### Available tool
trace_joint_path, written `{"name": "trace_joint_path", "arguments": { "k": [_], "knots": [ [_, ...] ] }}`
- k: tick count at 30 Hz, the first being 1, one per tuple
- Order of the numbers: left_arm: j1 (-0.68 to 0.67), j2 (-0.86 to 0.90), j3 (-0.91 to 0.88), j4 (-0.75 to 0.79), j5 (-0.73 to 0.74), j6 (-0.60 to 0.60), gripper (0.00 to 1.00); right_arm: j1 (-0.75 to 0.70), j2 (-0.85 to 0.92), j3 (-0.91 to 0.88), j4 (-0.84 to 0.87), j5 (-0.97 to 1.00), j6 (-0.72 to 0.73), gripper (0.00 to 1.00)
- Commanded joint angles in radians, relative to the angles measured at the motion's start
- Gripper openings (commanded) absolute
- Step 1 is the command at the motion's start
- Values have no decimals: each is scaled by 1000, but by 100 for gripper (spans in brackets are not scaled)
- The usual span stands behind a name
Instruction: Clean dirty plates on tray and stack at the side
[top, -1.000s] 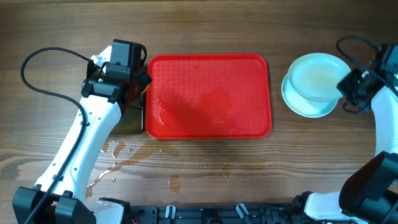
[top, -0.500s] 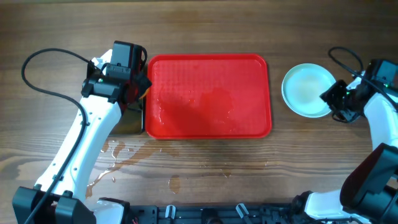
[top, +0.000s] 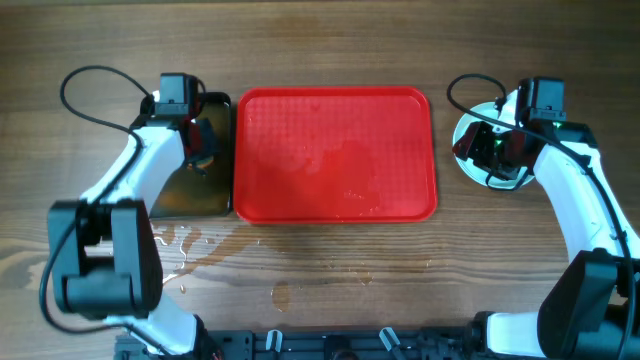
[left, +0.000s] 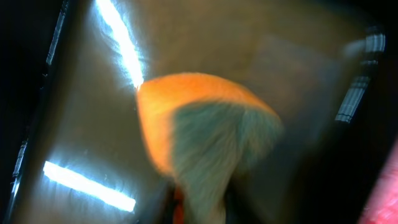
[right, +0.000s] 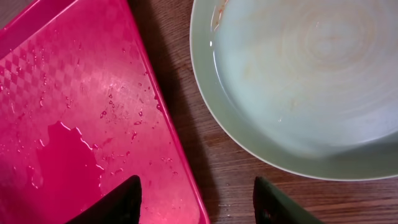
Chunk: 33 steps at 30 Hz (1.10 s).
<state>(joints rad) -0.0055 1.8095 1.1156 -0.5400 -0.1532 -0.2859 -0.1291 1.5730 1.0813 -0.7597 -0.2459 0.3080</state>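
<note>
The red tray (top: 335, 150) lies mid-table with no plates on it, only a film of water; its wet corner (right: 74, 93) fills the left of the right wrist view. The pale plates (top: 462, 160) sit right of the tray, and the top one (right: 298, 81) shows faint brown streaks. My right gripper (top: 490, 148) hovers low over their left side, open (right: 202, 202) with nothing between its fingers. My left gripper (top: 200, 145) hangs over the black tray. An orange sponge (left: 199, 143) with a grey-green face runs down between its fingers in a blurred view.
The black tray (top: 190, 195) of brownish water sits against the red tray's left side. Water is spilled on the table (top: 190, 255) in front of it. Cables loop behind both arms.
The right gripper set its plate down on the stack, opened and moved left over it. The left arm came down, carrying the sponge over the black tray's water.
</note>
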Motion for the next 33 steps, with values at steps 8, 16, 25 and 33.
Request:
{"name": "trace_joint_path", "arguments": {
  "k": [8,16,25,33],
  "knots": [
    [29,-145,85,-67,82,23,100,4,-64,200,-111,-8,-77,60],
    [19,-389,90,-74,85,-40,100,4,-484,426,-281,-58,-68,100],
    [19,-389,90,-74,85,-40,100,4,-867,412,-347,1,-143,100],
    [19,-389,90,-74,85,-40,100,78,-1064,-279,327,-134,-358,100]
  ]
}}
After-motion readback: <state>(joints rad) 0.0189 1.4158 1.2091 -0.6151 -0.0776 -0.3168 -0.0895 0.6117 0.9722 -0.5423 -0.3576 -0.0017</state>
